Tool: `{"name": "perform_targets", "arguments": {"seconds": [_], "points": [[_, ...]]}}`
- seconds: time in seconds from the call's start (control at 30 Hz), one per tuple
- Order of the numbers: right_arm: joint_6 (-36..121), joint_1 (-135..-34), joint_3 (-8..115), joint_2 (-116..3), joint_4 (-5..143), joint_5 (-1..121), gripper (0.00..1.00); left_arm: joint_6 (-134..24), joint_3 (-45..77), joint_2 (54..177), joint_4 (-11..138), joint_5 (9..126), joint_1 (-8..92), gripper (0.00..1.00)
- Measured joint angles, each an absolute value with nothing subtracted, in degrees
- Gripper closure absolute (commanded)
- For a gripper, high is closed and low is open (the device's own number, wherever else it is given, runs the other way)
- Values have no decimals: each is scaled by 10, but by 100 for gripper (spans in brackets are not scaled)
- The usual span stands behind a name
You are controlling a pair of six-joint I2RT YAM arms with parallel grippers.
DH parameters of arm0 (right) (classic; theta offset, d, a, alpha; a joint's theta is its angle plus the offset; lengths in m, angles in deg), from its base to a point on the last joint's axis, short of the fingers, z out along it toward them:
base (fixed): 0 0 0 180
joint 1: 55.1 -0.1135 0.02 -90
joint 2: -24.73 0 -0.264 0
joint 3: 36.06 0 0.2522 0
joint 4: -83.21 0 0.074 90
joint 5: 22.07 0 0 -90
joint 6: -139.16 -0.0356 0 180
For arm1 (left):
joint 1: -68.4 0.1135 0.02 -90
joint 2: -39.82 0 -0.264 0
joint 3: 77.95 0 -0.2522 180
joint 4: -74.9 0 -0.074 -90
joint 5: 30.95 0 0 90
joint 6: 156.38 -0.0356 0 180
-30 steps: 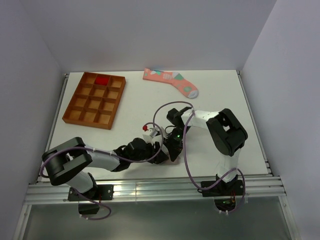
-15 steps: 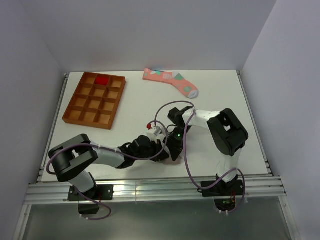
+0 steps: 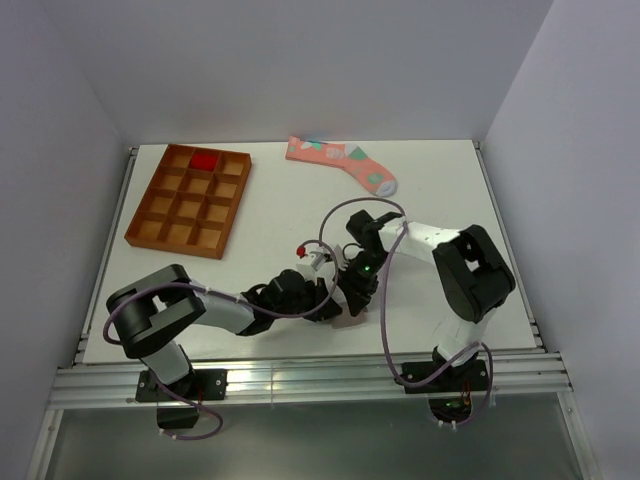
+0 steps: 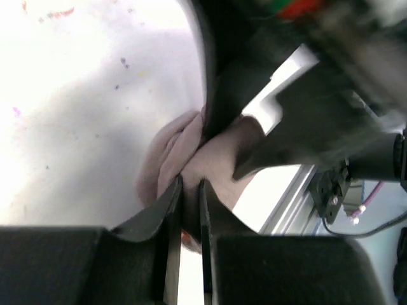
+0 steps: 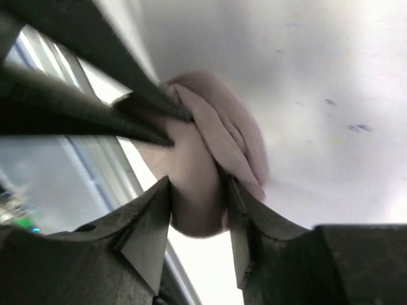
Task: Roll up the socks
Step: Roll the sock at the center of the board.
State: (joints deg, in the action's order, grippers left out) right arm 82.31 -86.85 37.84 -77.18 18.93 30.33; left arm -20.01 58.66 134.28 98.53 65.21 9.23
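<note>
The grey-brown sock (image 3: 347,322) lies bunched near the table's front edge, mostly hidden under both grippers. My left gripper (image 3: 328,300) is shut on a fold of it in the left wrist view (image 4: 189,184), where the sock (image 4: 166,155) shows as a pale roll. My right gripper (image 3: 353,292) is opening around the rolled sock (image 5: 194,152) in the right wrist view (image 5: 197,183). The salmon-pink sock (image 3: 340,162) lies flat at the back. The red sock (image 3: 205,159) sits in a far compartment of the tray.
A brown compartment tray (image 3: 150,212) stands at the back left. The metal rail of the table's front edge (image 3: 300,372) runs just below the grippers. Grey walls close in the left, back and right sides.
Both grippers have shifted a little to the right along the front of the table, still together on the grey-brown sock. A bit of the sock now shows below them.
</note>
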Motion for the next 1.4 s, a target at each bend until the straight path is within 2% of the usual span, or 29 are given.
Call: {"name": "perform_targets", "arguments": {"seconds": [0.37, 0.93, 1.07, 1.4], "points": [[882, -826, 337, -684, 228, 310, 50, -172, 574, 1365, 984, 652, 100, 100], [957, -811, 164, -404, 338, 339, 43, -158, 559, 1382, 979, 677, 108, 100], [979, -828, 141, -363, 345, 350, 43, -156, 556, 1386, 980, 683, 109, 100], [984, -960, 68, -289, 408, 424, 39, -146, 553, 1393, 985, 692, 111, 100]]}}
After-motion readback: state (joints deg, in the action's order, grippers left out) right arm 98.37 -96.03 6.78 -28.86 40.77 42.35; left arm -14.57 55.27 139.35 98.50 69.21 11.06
